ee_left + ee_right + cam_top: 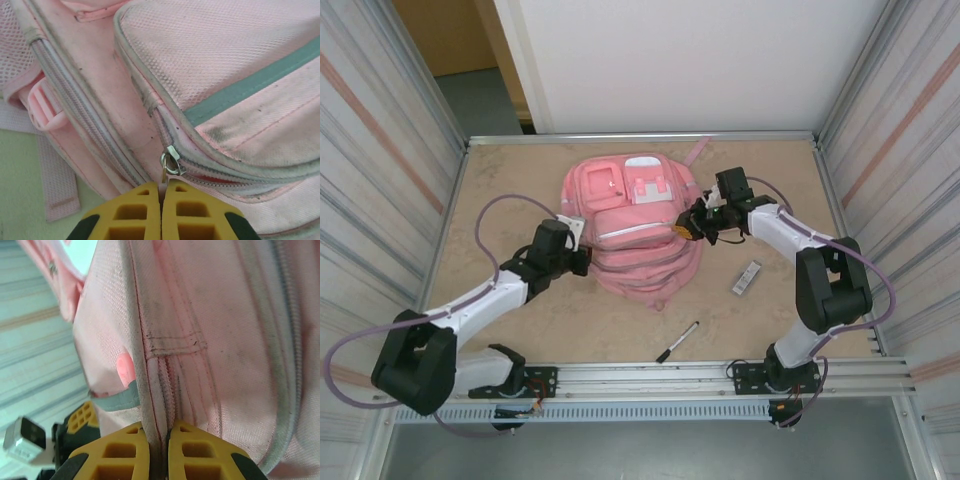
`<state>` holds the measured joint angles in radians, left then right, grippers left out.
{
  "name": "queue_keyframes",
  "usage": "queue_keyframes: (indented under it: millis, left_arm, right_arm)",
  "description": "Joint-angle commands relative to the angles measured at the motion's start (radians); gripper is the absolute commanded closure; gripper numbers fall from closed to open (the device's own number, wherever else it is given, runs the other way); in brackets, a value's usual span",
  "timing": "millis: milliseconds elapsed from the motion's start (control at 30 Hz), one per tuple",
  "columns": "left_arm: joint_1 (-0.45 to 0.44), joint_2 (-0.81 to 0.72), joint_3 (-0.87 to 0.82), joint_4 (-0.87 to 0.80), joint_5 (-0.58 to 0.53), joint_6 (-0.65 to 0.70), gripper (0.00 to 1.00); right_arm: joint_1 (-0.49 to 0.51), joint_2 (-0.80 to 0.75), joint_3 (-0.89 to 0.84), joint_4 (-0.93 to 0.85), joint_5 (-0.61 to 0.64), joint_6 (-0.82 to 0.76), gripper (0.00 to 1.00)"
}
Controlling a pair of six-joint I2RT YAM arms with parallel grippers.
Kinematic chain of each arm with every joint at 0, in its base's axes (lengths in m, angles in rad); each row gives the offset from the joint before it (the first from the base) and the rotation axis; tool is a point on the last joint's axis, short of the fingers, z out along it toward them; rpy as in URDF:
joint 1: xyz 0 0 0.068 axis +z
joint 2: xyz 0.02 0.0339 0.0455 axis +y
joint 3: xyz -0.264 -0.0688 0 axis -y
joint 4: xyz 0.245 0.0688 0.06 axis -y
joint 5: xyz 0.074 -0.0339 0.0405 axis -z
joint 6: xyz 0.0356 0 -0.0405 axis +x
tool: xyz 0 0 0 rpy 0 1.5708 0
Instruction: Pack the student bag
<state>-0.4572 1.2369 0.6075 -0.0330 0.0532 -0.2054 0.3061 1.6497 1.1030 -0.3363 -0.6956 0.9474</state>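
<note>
Right now the student bag (635, 235) lies mid-worktop (520, 180), left hand (161, 189) pinching a front-pocket zip pull (170, 163), right hand (159, 432) clamped on a seam ridge (150, 390) opposite, likely bracing the fabric so the zip runs.

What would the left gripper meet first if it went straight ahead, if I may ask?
Probably the metal zipper slider of the large pink fabric backpack, whose pull the left gripper seems to pinch.
</note>
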Motion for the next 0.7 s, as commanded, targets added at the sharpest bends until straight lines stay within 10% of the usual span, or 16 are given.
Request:
queue_keyframes:
  millis: [0,200,367,667]
  left_arm:
    - [0.083,0.079,0.054,-0.042,-0.155,0.01,1.0]
    - [0.112,0.236,0.182,-0.077,-0.13,0.025,1.0]
    - [0.103,0.192,0.167,-0.015,0.135,0.032,1.0]
    - [-0.018,0.078,0.192,-0.076,0.229,0.071,1.0]
  right_arm:
    - [-0.035,-0.003,0.051,-0.083,0.005,-0.142,1.0]
    - [-0.028,0.01,0.084,-0.168,0.033,-0.265,1.0]
    - [-0.012,0.003,0.134,-0.267,0.173,-0.354,0.56]
    - [0.233,-0.278,-0.038,-0.042,0.497,-0.81,0.52]
